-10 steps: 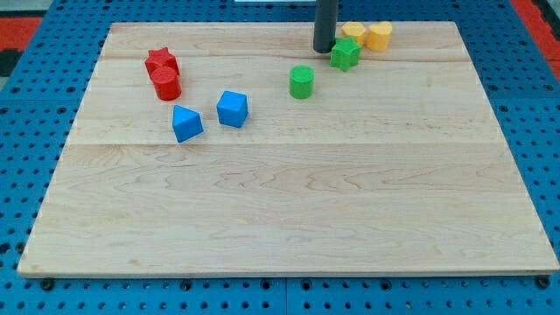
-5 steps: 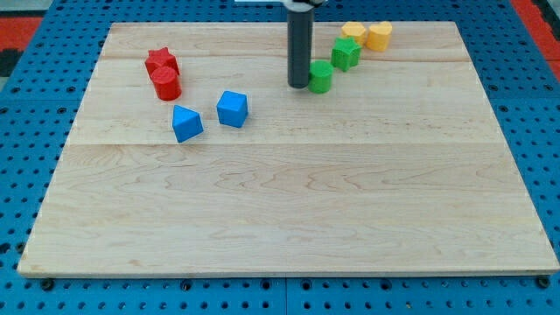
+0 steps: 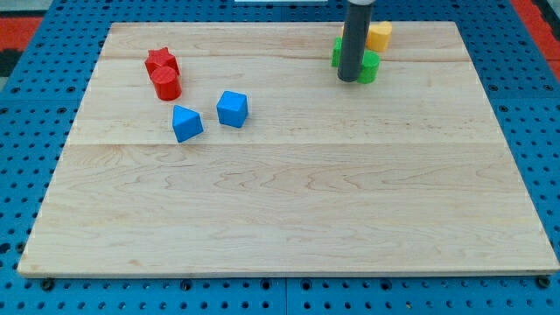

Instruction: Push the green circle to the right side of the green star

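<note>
My tip (image 3: 350, 79) stands near the view's top right, touching the left side of the green circle (image 3: 370, 67). The rod covers most of the green star (image 3: 336, 52), of which only a sliver shows at the rod's left edge, just above and left of the circle. The green circle sits below and to the right of the star.
A yellow block (image 3: 380, 36) lies just above the green circle; a second yellow one is hidden by the rod. A red star (image 3: 160, 60) and red cylinder (image 3: 165, 84) sit at the upper left. Two blue blocks (image 3: 186, 122) (image 3: 232, 108) lie below them.
My tip has moved right and slightly up, pushing the green circle from the star's lower left to its lower right. The rod now hides most of the star.
</note>
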You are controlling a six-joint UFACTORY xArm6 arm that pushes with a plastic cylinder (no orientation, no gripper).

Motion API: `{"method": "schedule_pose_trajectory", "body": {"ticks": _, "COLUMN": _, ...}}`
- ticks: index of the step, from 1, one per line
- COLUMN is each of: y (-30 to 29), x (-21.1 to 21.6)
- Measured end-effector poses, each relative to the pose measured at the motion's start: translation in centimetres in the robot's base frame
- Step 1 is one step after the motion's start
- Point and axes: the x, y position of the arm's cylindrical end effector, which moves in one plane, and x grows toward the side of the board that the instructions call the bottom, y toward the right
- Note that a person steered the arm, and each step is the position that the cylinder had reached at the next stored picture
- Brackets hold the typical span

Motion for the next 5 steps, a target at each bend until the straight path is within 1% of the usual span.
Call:
{"method": "schedule_pose_trajectory", "body": {"ticks": 1, "y": 1.3, "x": -0.1}}
{"method": "schedule_pose_trajectory", "body": {"ticks": 2, "y": 3.2, "x": 2.3}}
{"method": "schedule_pose_trajectory", "body": {"ticks": 3, "y": 6.2, "x": 1.4}}
{"method": "schedule_pose_trajectory", "body": {"ticks": 4, "y": 6.6, "x": -1.1}}
{"method": "schedule_pose_trajectory", "body": {"ticks": 5, "y": 6.6, "x": -1.4}}
